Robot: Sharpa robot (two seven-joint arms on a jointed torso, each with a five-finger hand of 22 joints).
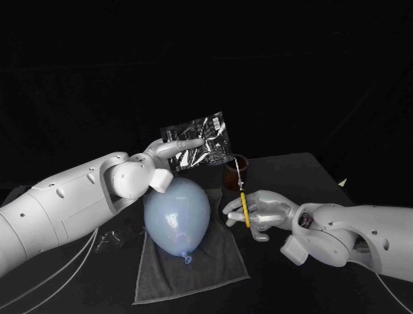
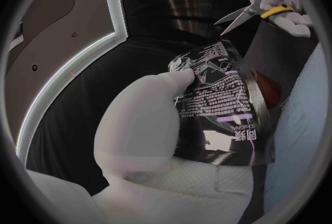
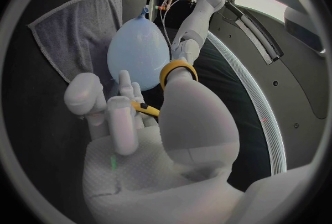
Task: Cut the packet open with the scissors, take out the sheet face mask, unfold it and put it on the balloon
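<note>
Packet (image 1: 199, 139), judged light, slick and floppy, is pinched at its left side by left hand (image 1: 154, 167); scissors (image 1: 244, 206) are gripped by right hand (image 1: 263, 210).

The balloon (image 1: 176, 216) lies on a cloth (image 1: 216, 268) spread on the bench (image 1: 291, 170), its knot toward the robot. Above its far end, the left hand (image 1: 154, 171) holds up the packet (image 1: 199, 144). Right of the balloon, the right hand (image 1: 258, 212) holds the scissors (image 1: 243, 196); behind them stands a jar (image 1: 239, 163), under the packet
</note>
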